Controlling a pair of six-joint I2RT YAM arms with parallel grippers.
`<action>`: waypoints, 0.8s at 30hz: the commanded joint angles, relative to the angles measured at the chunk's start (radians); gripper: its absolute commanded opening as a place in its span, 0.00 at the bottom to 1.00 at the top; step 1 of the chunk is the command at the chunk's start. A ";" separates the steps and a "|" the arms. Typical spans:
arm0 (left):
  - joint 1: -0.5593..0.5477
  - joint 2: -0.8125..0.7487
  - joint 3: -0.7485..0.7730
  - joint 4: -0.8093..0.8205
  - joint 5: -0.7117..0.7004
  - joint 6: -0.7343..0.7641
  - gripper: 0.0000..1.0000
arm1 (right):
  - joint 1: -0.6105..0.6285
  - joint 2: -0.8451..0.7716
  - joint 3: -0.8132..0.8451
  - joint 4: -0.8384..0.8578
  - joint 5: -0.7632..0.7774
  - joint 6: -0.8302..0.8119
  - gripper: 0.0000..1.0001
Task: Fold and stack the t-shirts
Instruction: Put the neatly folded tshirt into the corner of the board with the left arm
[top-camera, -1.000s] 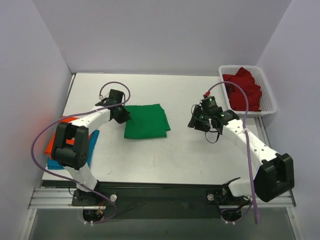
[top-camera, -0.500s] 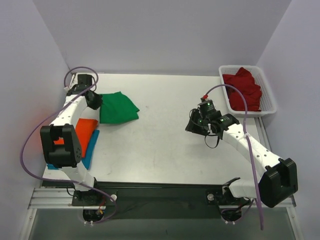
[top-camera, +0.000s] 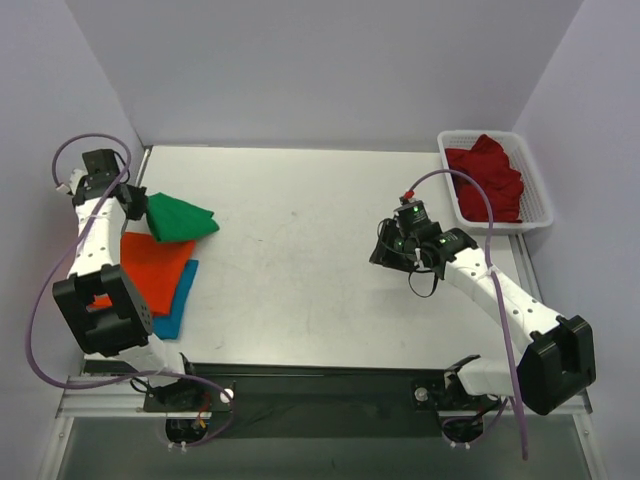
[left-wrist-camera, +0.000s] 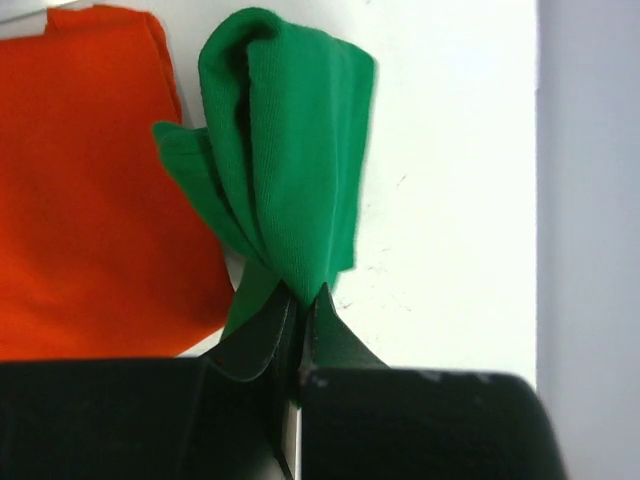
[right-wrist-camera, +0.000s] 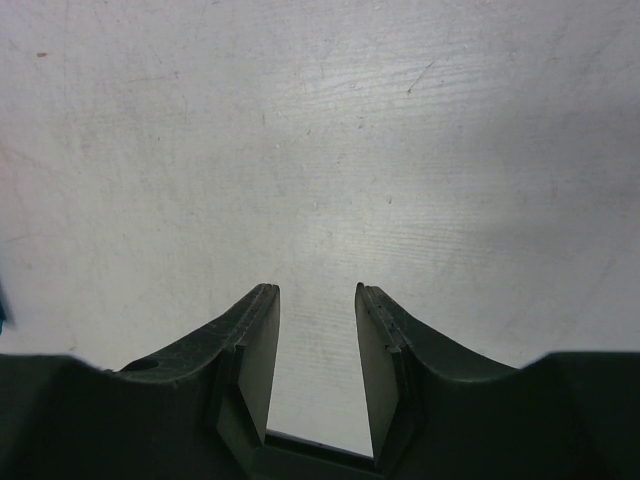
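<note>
While the left gripper (left-wrist-camera: 300, 303) pinches the green t-shirt (left-wrist-camera: 285, 150) (bunched), the right gripper (right-wrist-camera: 316, 300) hangs spread.

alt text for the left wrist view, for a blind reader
The left gripper, shut, pinches a bunched green t-shirt, with the white table behind it. An orange t-shirt lies flat at the left of the picture.

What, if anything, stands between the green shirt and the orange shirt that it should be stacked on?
Nothing visible: the left pincer holds the green shirt right beside the orange shirt, whose top is bare.
</note>
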 joint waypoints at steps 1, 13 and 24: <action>0.028 -0.107 0.021 0.016 0.029 0.027 0.00 | 0.012 0.006 0.013 -0.002 -0.001 0.002 0.37; 0.091 -0.218 -0.023 0.034 0.096 0.055 0.00 | 0.020 -0.028 -0.003 -0.003 -0.003 0.005 0.37; 0.108 -0.176 0.055 0.074 0.203 0.084 0.00 | 0.020 -0.054 -0.001 -0.008 0.002 0.002 0.37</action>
